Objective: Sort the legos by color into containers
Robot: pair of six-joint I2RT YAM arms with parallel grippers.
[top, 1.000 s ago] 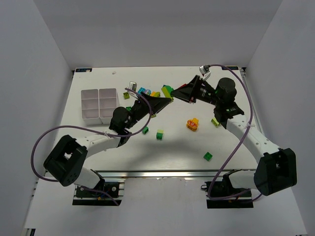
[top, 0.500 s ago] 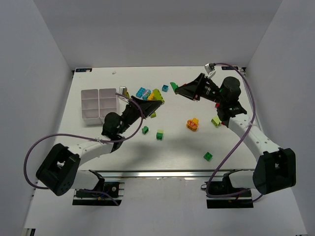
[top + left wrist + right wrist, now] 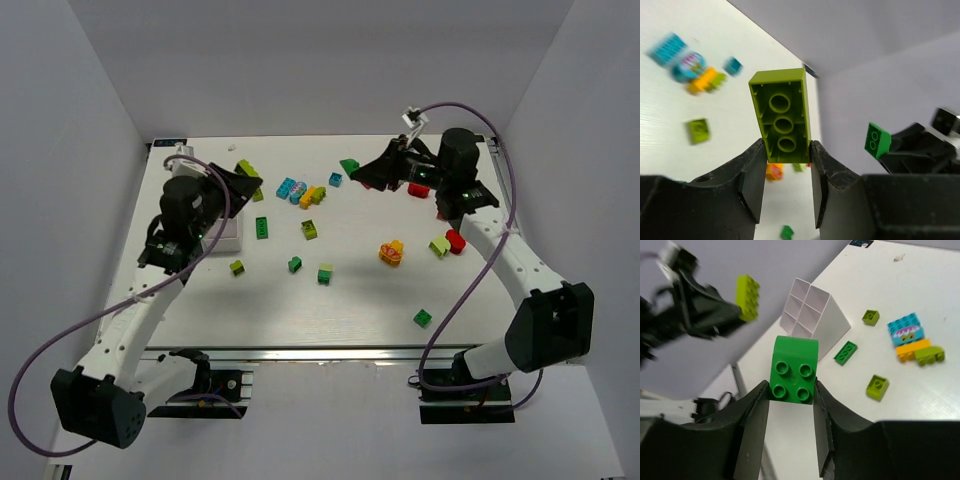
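Observation:
My left gripper (image 3: 248, 180) is shut on a long lime brick (image 3: 245, 168) and holds it in the air over the white compartment tray (image 3: 232, 236), which the arm mostly hides. In the left wrist view the lime brick (image 3: 782, 117) stands between the fingers, underside toward the camera. My right gripper (image 3: 358, 175) is shut on a green 2x2 brick (image 3: 349, 165), held above the table's far middle. In the right wrist view the green brick (image 3: 794, 369) sits between the fingers, and the tray (image 3: 810, 315) is beyond it.
Loose bricks lie across the table: cyan (image 3: 288, 187), orange and lime (image 3: 312, 195), a flat green one (image 3: 262, 227), lime (image 3: 310, 230), lime (image 3: 237, 267), green (image 3: 295, 264), orange-red (image 3: 391, 252), red (image 3: 456, 240), green (image 3: 424, 318).
My left arm has swung left from the middle of the table to above the tray, carrying the lime brick. My right gripper has stayed near the far middle with the green brick.

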